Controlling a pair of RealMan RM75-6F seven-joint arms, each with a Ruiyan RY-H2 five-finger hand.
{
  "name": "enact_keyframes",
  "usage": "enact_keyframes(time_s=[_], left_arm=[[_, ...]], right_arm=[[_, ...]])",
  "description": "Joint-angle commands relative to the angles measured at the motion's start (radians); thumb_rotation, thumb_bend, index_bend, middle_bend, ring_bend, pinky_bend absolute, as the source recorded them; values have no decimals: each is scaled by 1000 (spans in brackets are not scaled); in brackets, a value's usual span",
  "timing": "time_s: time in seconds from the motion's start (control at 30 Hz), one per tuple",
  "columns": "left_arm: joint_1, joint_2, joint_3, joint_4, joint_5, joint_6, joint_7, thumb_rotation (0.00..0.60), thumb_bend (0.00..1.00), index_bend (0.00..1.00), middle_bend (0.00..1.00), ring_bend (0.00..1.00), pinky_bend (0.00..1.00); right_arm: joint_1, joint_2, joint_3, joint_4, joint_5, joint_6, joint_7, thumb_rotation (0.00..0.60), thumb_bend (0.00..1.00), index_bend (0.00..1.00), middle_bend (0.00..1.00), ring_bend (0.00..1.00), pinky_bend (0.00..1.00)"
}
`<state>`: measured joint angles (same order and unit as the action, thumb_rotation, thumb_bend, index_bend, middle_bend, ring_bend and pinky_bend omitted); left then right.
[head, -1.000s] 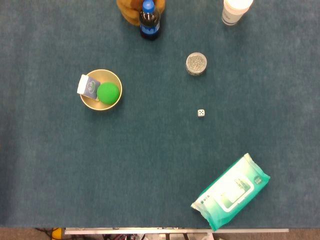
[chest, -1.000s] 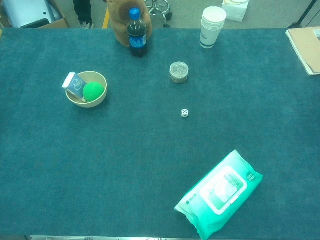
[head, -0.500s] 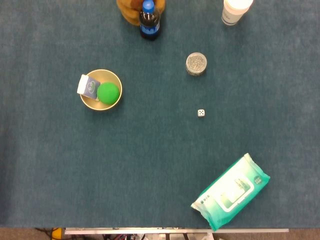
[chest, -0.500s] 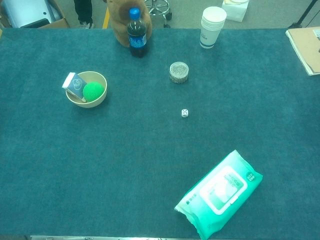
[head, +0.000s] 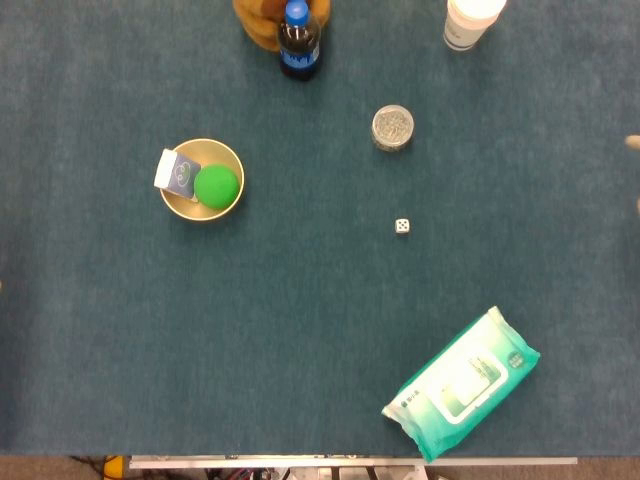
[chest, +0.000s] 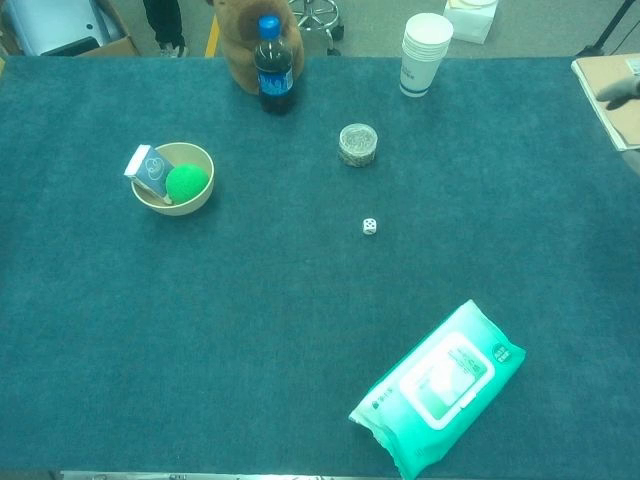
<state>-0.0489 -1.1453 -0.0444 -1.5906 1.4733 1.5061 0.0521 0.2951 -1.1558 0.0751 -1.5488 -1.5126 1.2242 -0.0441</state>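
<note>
Something new is edging in at the right border since a moment ago: blurred fingers (chest: 620, 92) of the right hand (chest: 625, 90) are showing over the tan board (chest: 603, 95) at the desk's (chest: 250, 320) far right edge. Whether those fingers are spread or curled, I cannot tell. Nearest to them are the paper cup stack (chest: 424, 53) and small round jar (chest: 357, 144); the die (chest: 370, 227) and wet wipes pack (chest: 438, 387) are lying well apart.

Head view looks straight down; chest view slants across the same table (chest: 250, 330).
</note>
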Motion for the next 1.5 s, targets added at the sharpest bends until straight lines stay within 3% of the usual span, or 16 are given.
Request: enact_keyframes(time_s=[0.03, 0.33, 0.53, 0.67, 0.9, 1.1, 1.5], left_arm=[[-4, 3, 0, 4, 0, -8, -6, 600, 80, 228, 162, 200, 380], [-2, -5, 2, 38, -12, -18, -51, 600, 82, 228, 162, 200, 380], [-2, -10, 3, 56, -10, -20, -65, 600, 82, 228, 161, 200, 380], [-7, -7, 4, 52, -7, -26, -50, 600, 82, 243, 161, 200, 380], [-17, -7, 3, 43, -6, -35, -26, 600, 82, 250, 158, 200, 380], [-25, -7, 1, 40, -8, -45, -16, 600, 81, 250, 158, 200, 380], [-50, 0, -5, 34, -16, -78, -9, 600, 82, 251, 157, 200, 380]], right_arm=[[45, 5, 12, -36, -3, -51, -49, 600, 444, 219, 532, 365, 456], [169, 8, 49, -116, 52, -203, -199, 600, 764, 219, 690, 522, 612], [244, -13, 70, -143, 107, -290, -279, 600, 1000, 219, 783, 613, 909], [288, -33, 76, -140, 140, -335, -323, 600, 1000, 219, 866, 684, 989], [332, -60, 69, -151, 187, -365, -395, 600, 1000, 219, 986, 793, 1000], [362, -82, 52, -150, 214, -395, -417, 600, 1000, 219, 1000, 831, 1000], [494, -84, 14, -190, 313, -567, -489, 600, 1000, 273, 1000, 893, 1000]])
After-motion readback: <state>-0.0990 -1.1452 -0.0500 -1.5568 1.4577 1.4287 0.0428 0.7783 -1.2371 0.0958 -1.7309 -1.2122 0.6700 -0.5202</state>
